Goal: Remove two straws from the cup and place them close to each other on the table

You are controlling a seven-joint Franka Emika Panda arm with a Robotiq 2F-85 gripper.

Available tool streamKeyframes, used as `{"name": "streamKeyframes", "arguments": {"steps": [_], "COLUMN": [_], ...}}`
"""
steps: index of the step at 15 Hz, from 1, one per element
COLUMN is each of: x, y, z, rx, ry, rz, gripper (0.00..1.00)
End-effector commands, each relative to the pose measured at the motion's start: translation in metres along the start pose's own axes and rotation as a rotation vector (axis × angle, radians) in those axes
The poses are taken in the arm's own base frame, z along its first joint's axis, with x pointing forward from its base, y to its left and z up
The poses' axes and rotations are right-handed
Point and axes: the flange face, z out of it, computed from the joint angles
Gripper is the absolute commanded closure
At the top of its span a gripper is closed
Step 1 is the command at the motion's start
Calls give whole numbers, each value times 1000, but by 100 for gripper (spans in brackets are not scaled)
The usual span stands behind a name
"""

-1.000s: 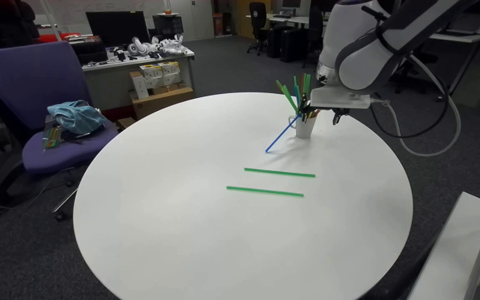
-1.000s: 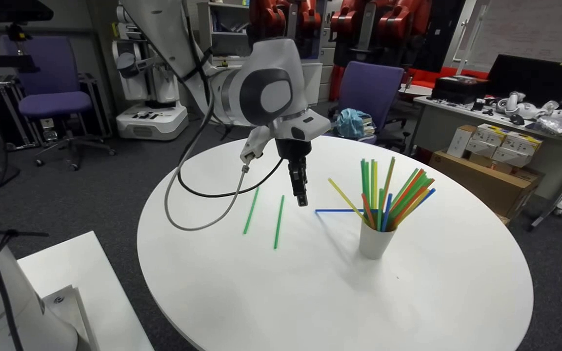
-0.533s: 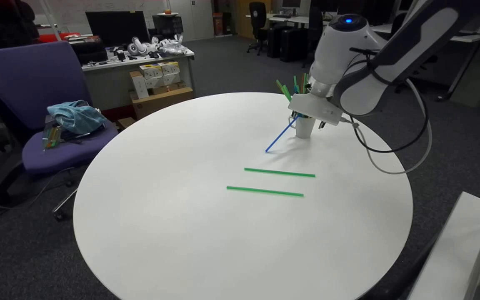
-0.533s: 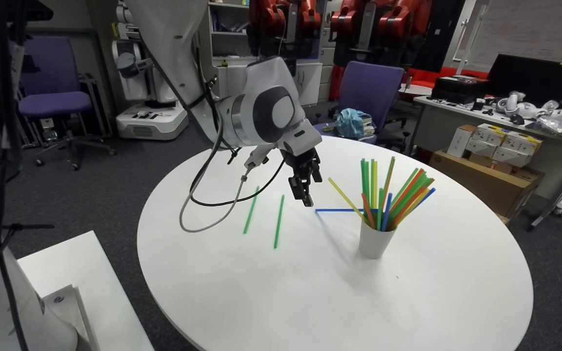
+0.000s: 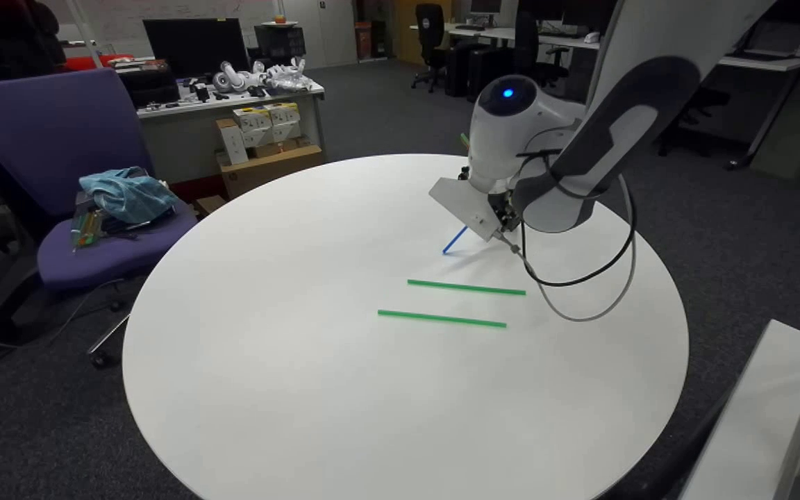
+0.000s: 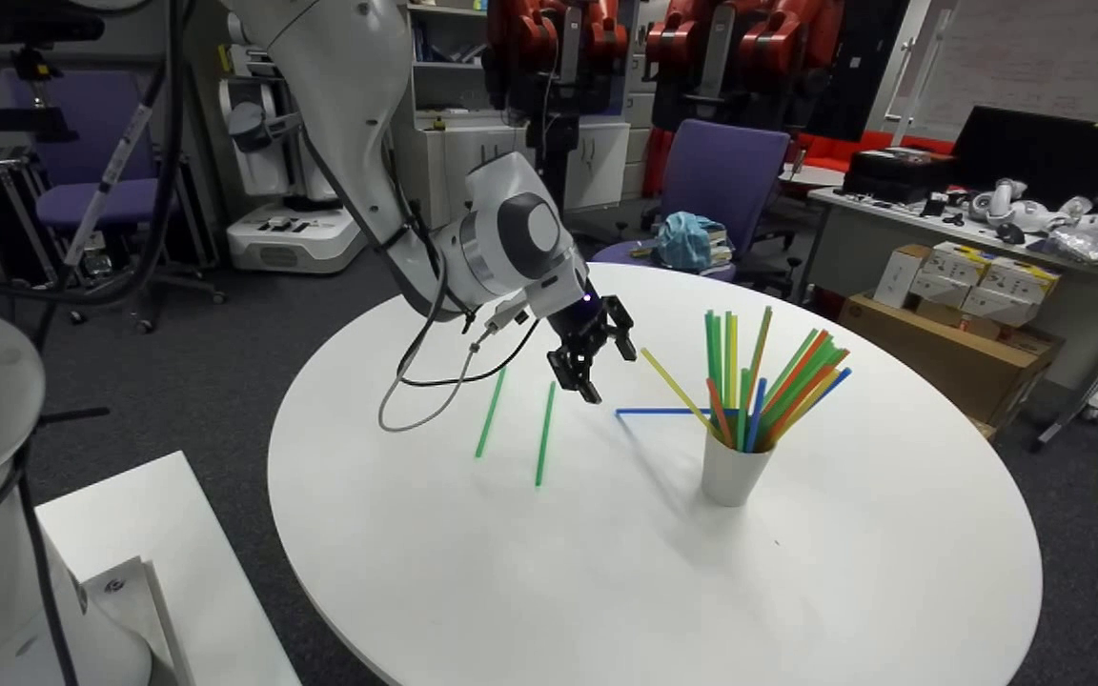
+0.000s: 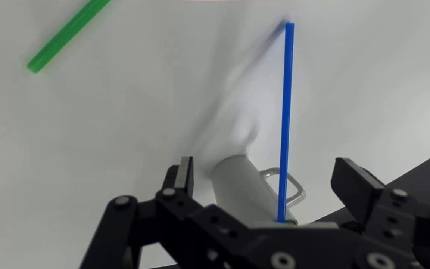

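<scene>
the round table (image 6: 559, 600) has a smooth, plain white top. in an exterior view the arm (image 6: 358, 133) leans over it from eleven o'clock, its hard white shell rounded at the joints and capped in dark grey. beyond the table's twelve o'clock stands a purple fabric chair (image 6: 725, 181), a crumpled pale blue cloth (image 6: 692, 238) on its seat.

the gripper (image 6: 609, 373), black and angular, slants above the table at ten o'clock from the cup (image 6: 733, 476), its fingers spread wide. in the wrist view a blue straw (image 7: 286, 93) shows in the gap between them, apart from both pads (image 7: 182, 172).

the cup stands upright, white and smooth, narrowing towards its foot, with a looped handle (image 7: 301, 193). it holds a fanned bundle of straws (image 6: 790, 405), glossy tubes of green, yellow, orange and blue. the blue straw slopes out towards nine o'clock, its free end meeting its shadow on the table; whether its far end sits inside the rim i cannot tell. farther out at nine o'clock lie a green straw (image 6: 545, 434) and a second green straw (image 6: 492, 412), flat on the table, straight, nearly parallel, near each other but apart.
</scene>
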Motion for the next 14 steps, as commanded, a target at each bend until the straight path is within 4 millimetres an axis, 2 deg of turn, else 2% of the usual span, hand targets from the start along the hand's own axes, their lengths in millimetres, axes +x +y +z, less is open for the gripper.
{"name": "streamKeyframes", "arguments": {"steps": [1, 6, 9, 14], "x": [-22, -40, -39, -27], "y": [-12, -23, -31, -42], "z": [26, 63, 79, 98], "rx": [34, 11, -2, -13], "ry": [99, 167, 174, 187], "rz": [24, 3, 15, 25], "gripper": [0, 0, 0, 0]}}
